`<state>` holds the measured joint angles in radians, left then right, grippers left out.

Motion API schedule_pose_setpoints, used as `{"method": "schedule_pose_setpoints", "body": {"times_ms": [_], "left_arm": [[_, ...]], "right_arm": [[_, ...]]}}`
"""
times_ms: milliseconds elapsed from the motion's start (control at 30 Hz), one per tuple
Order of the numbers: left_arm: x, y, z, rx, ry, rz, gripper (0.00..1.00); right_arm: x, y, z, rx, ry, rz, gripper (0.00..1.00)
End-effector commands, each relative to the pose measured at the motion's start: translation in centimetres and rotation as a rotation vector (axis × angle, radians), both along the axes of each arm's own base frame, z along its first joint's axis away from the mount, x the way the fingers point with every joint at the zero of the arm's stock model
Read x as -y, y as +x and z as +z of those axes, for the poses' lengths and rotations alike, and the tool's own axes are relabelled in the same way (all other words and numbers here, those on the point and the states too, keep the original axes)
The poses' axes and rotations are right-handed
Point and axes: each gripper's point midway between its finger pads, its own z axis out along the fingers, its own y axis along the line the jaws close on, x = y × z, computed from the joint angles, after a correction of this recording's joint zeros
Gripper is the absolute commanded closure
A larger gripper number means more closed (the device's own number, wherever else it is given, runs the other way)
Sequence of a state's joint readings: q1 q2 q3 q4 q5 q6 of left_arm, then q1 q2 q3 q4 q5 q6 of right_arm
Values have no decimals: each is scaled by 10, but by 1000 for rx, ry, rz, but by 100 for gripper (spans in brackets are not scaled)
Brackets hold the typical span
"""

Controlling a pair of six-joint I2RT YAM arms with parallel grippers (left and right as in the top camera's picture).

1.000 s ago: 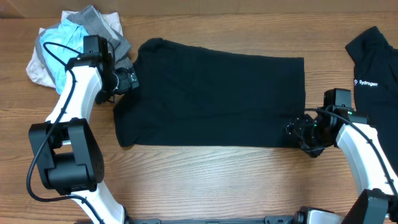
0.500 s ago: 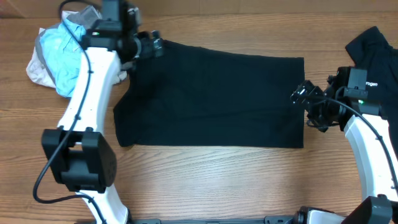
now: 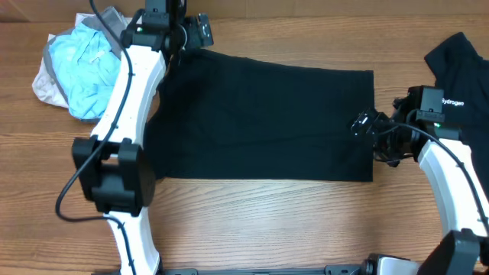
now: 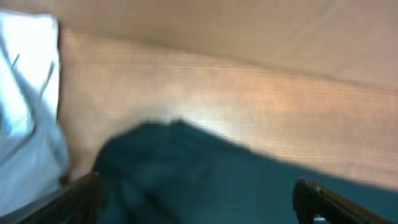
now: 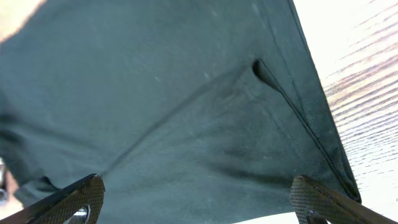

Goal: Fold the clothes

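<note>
**Both hands move to new spots on the garment's edge**

Within the last second the left hand [image 3: 197, 29] has swung from the left side of the clothes [image 3: 260, 122] to their far-left corner, close to the far edge of the table [image 3: 252, 221]. The right hand [image 3: 364, 122] has climbed from the near-right corner to the middle of the right hem. Both wrist views show fingers spread wide, gripping nothing. The clothes lie flat across the table's middle, not yet folded, so this looks like repositioning for a fresh grasp. No containers are visible. A light-blue bundle [image 3: 80, 65] sits at the far-left corner and a lettered black garment [image 3: 458, 69] at the far-right.
</note>
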<state>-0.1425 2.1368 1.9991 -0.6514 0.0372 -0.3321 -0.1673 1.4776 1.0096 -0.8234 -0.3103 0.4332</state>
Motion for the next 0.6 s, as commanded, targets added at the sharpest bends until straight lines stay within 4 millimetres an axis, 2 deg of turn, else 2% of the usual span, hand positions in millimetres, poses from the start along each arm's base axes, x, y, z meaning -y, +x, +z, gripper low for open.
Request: {"method": "schedule_pose_setpoints", "body": {"times_ms": [0,133,400,567], "left_arm": [[-7,17,-13,25,51,5,0],[-18,36,-24,71,103,63,0],[-20,38,-89,-28,186,0,1],[-24,43,-100,-24,210,15,5]], "right_arm": [[-6,-7,-16,-44,7,31,0],[-7,-16,-28,-79,5,59,0],[-8,-22,-33,-93,5,74,0],[-9,-24,-34,-103,7,74,0]]}}
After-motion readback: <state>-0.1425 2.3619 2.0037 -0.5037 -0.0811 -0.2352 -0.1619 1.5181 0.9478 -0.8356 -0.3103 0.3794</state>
